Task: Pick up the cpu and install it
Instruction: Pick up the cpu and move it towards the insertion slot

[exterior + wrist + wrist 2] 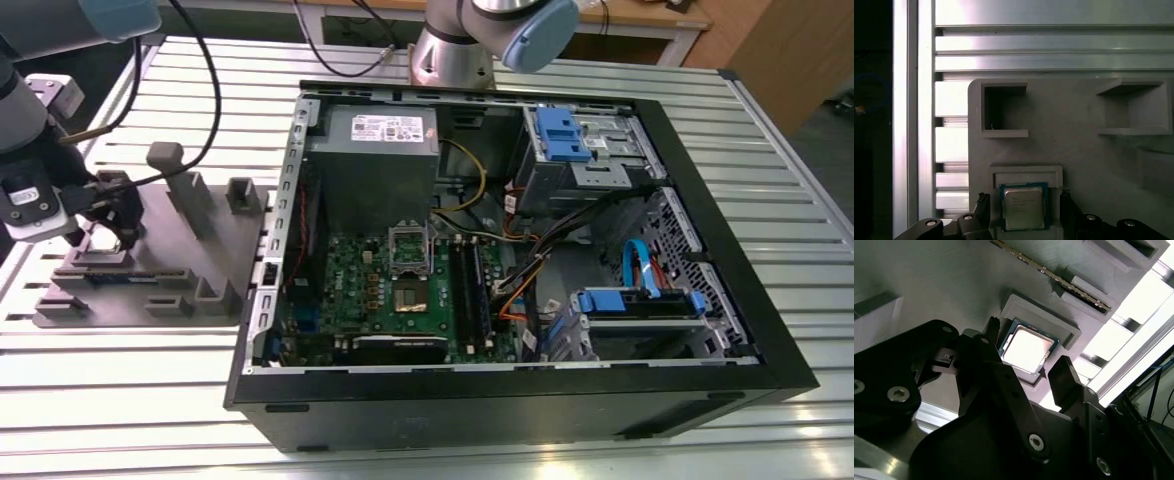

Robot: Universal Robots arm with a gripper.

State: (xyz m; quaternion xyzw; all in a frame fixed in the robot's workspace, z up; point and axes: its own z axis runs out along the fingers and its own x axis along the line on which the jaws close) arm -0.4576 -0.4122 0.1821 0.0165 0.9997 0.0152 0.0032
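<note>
Silvery aluminium slats make up the table [134,350], which carries a grey moulded holder [200,250] near its edge at the exterior view's left and an open black computer case [721,330] across its middle.

The cpu [1026,347] lies flat, metal top up, in a shallow square pocket of the holder [1079,150]. In the first wrist view the cpu [1024,207] sits square in that pocket, its thin rim showing all round, close to one edge of the holder with the table's slats just beyond.

The gripper [1026,342] hangs directly over the chip. Its jaws stand wide apart, one black finger on each side of the pocket, and they have hold of nothing; both fingers [983,200] are clear of the chip's edges. In the exterior view the gripper [110,240] is low over the holder's end at the exterior view's left.

Beside the pocket the holder has two deeper rectangular recesses, and a thin strip-shaped board [1054,275] stands on edge in a slot near the chip.

Well apart from the holder, inside the case, a green board [347,280] lies flat with its square metal-framed socket [414,296] near the middle. A large grey metal box [378,160] sits above it toward the case's far edge.
</note>
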